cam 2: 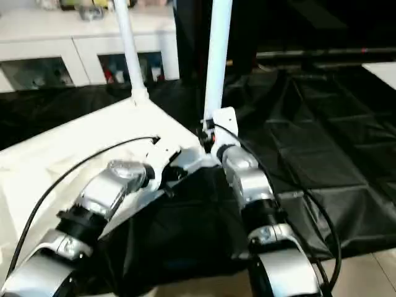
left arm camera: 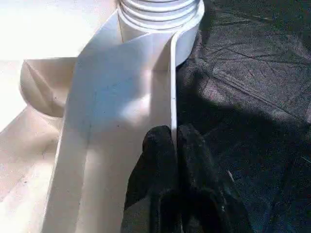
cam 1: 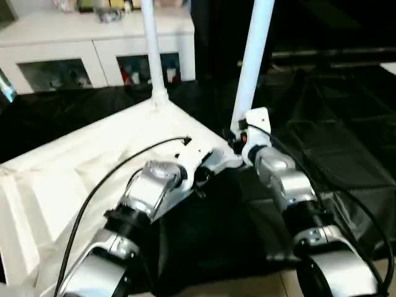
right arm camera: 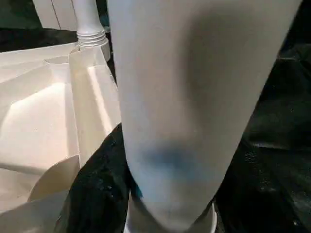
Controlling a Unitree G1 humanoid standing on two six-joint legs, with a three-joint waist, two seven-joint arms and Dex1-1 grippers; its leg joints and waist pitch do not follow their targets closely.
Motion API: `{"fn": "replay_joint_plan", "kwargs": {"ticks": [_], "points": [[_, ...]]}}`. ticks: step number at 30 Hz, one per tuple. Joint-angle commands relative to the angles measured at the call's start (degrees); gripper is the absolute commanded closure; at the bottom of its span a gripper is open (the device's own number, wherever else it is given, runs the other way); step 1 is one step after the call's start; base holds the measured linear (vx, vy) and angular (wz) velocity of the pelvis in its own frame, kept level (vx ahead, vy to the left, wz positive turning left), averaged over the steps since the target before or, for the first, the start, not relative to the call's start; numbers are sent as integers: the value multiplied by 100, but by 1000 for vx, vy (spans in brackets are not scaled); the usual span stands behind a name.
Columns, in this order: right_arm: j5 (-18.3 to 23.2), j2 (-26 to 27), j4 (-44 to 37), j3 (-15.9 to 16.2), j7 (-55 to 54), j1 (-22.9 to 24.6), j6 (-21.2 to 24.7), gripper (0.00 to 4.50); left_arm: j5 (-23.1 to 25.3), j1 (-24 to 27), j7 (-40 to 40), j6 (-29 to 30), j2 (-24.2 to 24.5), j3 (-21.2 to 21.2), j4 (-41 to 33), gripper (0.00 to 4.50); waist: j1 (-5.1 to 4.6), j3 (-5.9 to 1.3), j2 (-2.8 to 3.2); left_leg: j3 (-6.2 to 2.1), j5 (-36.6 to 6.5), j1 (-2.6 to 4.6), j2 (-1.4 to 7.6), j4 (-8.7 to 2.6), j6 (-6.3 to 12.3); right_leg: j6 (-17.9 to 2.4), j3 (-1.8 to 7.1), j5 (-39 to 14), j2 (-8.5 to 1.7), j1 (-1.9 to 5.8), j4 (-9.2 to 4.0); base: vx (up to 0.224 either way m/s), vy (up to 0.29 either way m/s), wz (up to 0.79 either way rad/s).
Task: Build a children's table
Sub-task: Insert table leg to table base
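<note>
Now: children's table (cam 1: 93,167) upside down on black-draped desk (cam 1: 346,154), far leg (cam 1: 151,49) already socketed. Right end effector (cam 1: 242,137) grips near leg (cam 1: 252,62) at near corner; left end effector (left arm camera: 173,150) closed against rim. Keep leg plumb over socket, brace rim, then seat it.

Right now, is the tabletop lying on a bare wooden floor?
No, the tabletop lies upside down on a black cloth.
</note>
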Motion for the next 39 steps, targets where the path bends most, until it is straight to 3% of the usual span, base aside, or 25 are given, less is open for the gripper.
{"fn": "replay_joint_plan", "kwargs": {"ticks": [1, 7, 10, 11, 14, 17, 19, 20, 23, 26, 29, 31, 35, 36, 39], "points": [[-39, 163, 771, 167, 78, 375, 428, 262, 26, -267, 165, -89, 58, 165, -247, 450, -12, -261, -12, -73, -1751, 27, 247, -508, 120, -997, 290, -2052, -355, 224, -621, 0, 0, 0], [-139, 158, 776, 316, 456, 310, 203, 262, -18, -288, 155, -176, 118, 179, -219, 450, -55, -274, -19, -56, -1600, 17, 246, -535, 202, -1057, 286, -1788, -369, 251, -645, 0, 0, 0], [-18, 182, 694, 226, 628, 310, 98, 262, -23, -284, 100, -298, 168, 160, -208, 450, -57, -271, -21, -47, -1572, 10, 242, -534, 248, -1089, 287, -1793, -376, 260, -642, 0, 0, 0], [15, 185, 670, 199, 683, 306, 55, 206, -22, -278, 78, -363, 186, 150, -207, 450, -64, -267, -25, -46, -1550, 5, 241, -535, 262, -1090, 287, -1812, -373, 260, -643, 0, 0, 0], [158, 177, 480, 112, 969, 287, -129, 186, -8, -231, -63, -683, 300, 82, -231, 450, -67, -280, -5, -50, -1522, -6, 244, -526, 308, -1108, 292, -1768, -384, 266, -652, 0, 0, 0], [255, 147, 280, 58, 1218, 286, -229, 155, -84, -158, -260, -815, 370, 46, -330, 450, -72, -315, 2, -48, -1118, -38, 253, -505, 408, -1211, 283, -1200, -373, 299, -585, 0, 0, 0], [244, 117, 235, 70, 1291, 285, -274, 143, -114, -129, -328, -866, 398, 28, -373, 450, -50, -383, 21, -38, -385, -49, 256, -427, 621, -1431, 285, -181, -372, 318, -463, 0, 0, 0], [236, 88, 206, 76, 1346, 282, -299, 136, -133, -105, -380, -910, 424, 10, -406, 450, -43, -377, 51, -36, -282, -41, 258, -422, 692, -1497, 280, 44, -361, 300, -440, 0, 0, 0], [241, 15, 160, 6, 1464, 271, -362, 107, -181, -27, -538, -1033, 485, -48, -489, 450, -39, -382, 16, -15, -309, -36, 260, -416, 854, -1664, 271, 393, -357, 316, -410, 0, 0, 0], [268, -16, 130, -30, 1479, 261, -389, 86, -210, 8, -612, -1067, 515, -75, -541, 450, -31, -366, 25, -2, -431, -23, 264, -422, 871, -1671, 271, 207, -365, 309, -431, 0, 0, 0], [253, -37, 127, -65, 1428, 231, -458, 65, -226, 41, -709, -1113, 560, -112, -599, 450, -14, -353, 22, 9, -625, -8, 275, -436, 742, -1623, 282, -123, -368, 303, -457, 0, 0, 0], [266, -36, 150, -103, 1413, 190, -488, 46, -233, 67, -763, -1123, 582, -131, -634, 450, 8, -356, 28, 8, -565, -3, 280, -436, 704, -1619, 290, -70, -363, 299, -442, 0, 0, 0], [308, -37, 193, -151, 1545, 117, -533, 46, -233, 91, -830, -1166, 603, -160, -636, 450, 67, -372, 25, 21, -374, 10, 277, -413, 762, -1658, 292, 201, -356, 296, -406, 0, 0, 0], [296, -45, 201, -139, 1567, 110, -548, 72, -231, 94, -840, -1171, 608, -164, -637, 450, 82, -373, 28, 21, -322, 7, 277, -408, 788, -1664, 291, 250, -362, 300, -397, 0, 0, 0], [261, -69, 225, -100, 1634, 107, -562, 86, -225, 106, -879, -1175, 627, -173, -646, 450, 92, -376, 25, 23, -263, 2, 272, -399, 820, -1660, 288, 283, -362, 307, -390, 0, 0, 0]]}}
